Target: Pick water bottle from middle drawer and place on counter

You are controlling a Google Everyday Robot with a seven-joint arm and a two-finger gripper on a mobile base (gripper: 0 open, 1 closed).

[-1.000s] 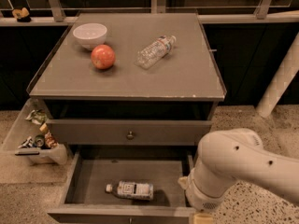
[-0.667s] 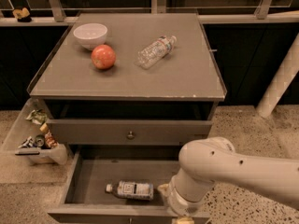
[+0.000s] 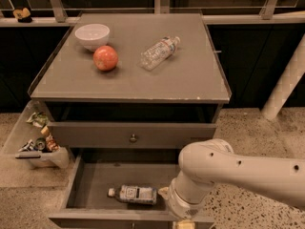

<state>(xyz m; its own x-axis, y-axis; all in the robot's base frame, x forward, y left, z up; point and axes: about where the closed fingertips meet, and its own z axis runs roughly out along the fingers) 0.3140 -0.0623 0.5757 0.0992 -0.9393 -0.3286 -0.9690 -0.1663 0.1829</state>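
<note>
The water bottle (image 3: pixel 136 193), clear with a white cap and a dark label, lies on its side on the floor of the open middle drawer (image 3: pixel 93 180), cap pointing left. My white arm (image 3: pixel 214 175) reaches in from the right over the drawer's right front corner. My gripper (image 3: pixel 184 223) hangs at the bottom edge of the camera view, just right of the bottle's base and mostly cut off. The grey counter (image 3: pixel 128 82) is the cabinet top above.
On the counter stand a white bowl (image 3: pixel 92 36), a red apple (image 3: pixel 105 57) and a crinkled clear bottle (image 3: pixel 159 52) lying on its side. A shut drawer with a knob (image 3: pixel 133 138) sits above the open one. A clear bin of snacks (image 3: pixel 35 144) stands at the left, a white post (image 3: pixel 286 82) at the right.
My arm has swung left across the drawer's right side, bringing the wrist and gripper closer to the water bottle. The bottle and the things on the counter have not moved.
</note>
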